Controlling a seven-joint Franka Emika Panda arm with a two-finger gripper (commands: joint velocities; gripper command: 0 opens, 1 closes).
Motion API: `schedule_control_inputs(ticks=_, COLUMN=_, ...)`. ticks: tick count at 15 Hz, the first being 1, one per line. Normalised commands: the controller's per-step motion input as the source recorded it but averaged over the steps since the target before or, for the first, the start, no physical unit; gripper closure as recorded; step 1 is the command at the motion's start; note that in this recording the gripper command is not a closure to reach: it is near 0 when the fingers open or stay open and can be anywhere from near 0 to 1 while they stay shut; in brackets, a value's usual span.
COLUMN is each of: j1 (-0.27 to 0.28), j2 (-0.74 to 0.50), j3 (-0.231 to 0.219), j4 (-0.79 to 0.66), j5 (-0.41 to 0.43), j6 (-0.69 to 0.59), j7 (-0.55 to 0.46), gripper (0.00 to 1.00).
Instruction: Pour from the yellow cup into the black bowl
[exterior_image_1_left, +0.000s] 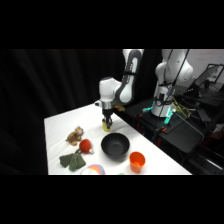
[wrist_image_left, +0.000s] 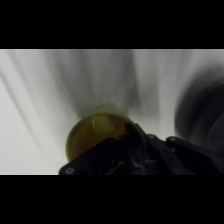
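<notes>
The gripper (exterior_image_1_left: 107, 121) sits at the yellow cup (exterior_image_1_left: 106, 126), its fingers nearly closed on it, with the black bowl (exterior_image_1_left: 115, 146) just beside it toward the camera.

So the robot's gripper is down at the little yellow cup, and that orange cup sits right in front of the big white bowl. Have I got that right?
Nearly. The bowl is glossy black, not white, as the side view shows. The rest holds: the gripper is down at the yellow cup, and the orange cup sits in front of the bowl.
</notes>
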Motion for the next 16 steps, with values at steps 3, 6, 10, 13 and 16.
schedule_control_inputs(ticks=3, j1=0.216, j2=-0.10, j3=-0.203, j4=-0.04, j5=-0.257, j6=0.05, j7=0.26, gripper=0.10)
schedule_control_inputs(ticks=6, j1=0.456, j2=-0.43, j3=-0.460, j4=-0.12, j5=-0.503, j6=-0.13, j7=0.51, gripper=0.08)
schedule_control_inputs(ticks=10, j1=0.465, j2=-0.72, j3=-0.428, j4=-0.15, j5=-0.700, j6=-0.43, j7=0.60, gripper=0.13)
schedule_control_inputs(ticks=13, j1=0.109, j2=-0.62, j3=0.079, j4=0.00, j5=-0.495, j6=-0.60, j7=0.43, gripper=0.13)
schedule_control_inputs(ticks=16, j1=-0.021, j2=-0.28, j3=0.319, j4=0.10, j5=-0.006, j6=-0.43, j7=0.07, gripper=0.13)
